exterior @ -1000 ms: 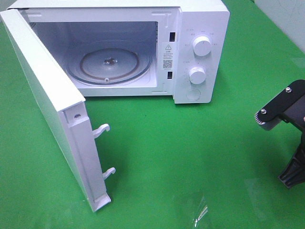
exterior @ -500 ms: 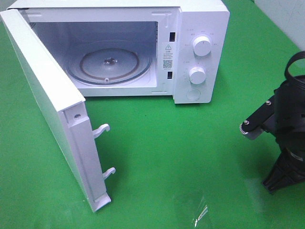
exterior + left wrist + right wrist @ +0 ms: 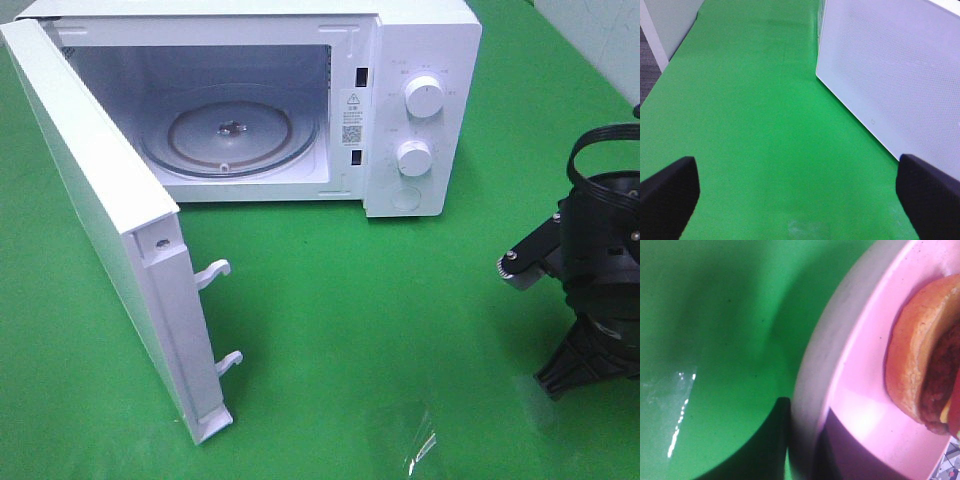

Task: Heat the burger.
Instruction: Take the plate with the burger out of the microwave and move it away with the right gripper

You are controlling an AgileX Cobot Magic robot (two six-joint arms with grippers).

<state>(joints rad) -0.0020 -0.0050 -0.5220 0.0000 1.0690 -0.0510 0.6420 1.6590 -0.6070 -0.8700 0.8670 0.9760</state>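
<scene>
In the right wrist view the burger (image 3: 922, 370) shows its golden-brown bun and dark patty, and it sits on a pink round dish (image 3: 865, 390). My right gripper (image 3: 802, 440) is shut on the dish's rim, one dark finger outside it and one inside. In the exterior view only the right arm (image 3: 590, 290) shows, at the right edge; burger and dish are hidden there. The left wrist view has my left gripper (image 3: 800, 200) open, its black fingertips (image 3: 667, 192) far apart over bare green cloth.
The white microwave (image 3: 420, 100) stands at the back with its door (image 3: 100, 230) swung wide toward the front left. Its glass turntable (image 3: 230, 135) is bare. Green cloth covers the table (image 3: 380, 330). The door's outer face (image 3: 900, 80) is near my left gripper.
The right arm has moved leftward, further into the exterior view. The microwave and its door have not moved.
</scene>
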